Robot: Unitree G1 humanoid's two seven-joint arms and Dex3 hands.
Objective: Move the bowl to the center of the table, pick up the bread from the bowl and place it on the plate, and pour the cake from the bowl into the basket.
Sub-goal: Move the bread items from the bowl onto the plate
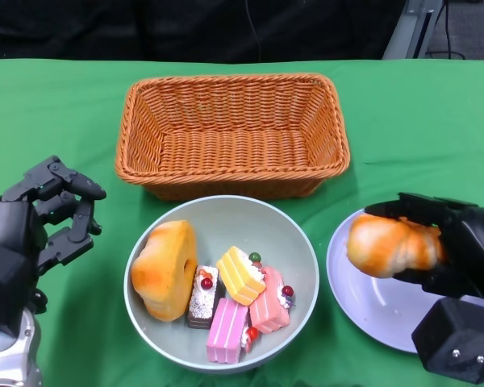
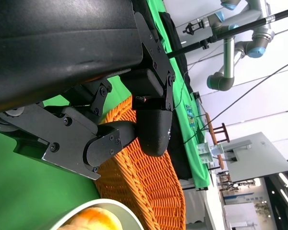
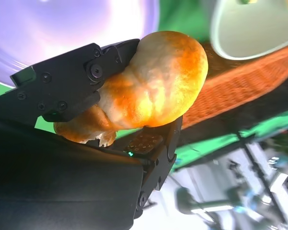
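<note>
My right hand [image 1: 436, 250] grips a bread roll [image 1: 385, 244] around its middle, above the plate [image 1: 355, 294] at lower right. It looks light, squashy. My left hand [image 1: 44, 222] hangs shut, empty.

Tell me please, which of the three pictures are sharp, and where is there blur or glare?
Head view: even light, sharp all over; cakes in the bowl are crisp. Right wrist view: the bread in the right hand is sharp, the plate washed-out and blurred, the background soft. Left wrist view: the left hand and basket are clear, the bright room beyond hazy.
</note>
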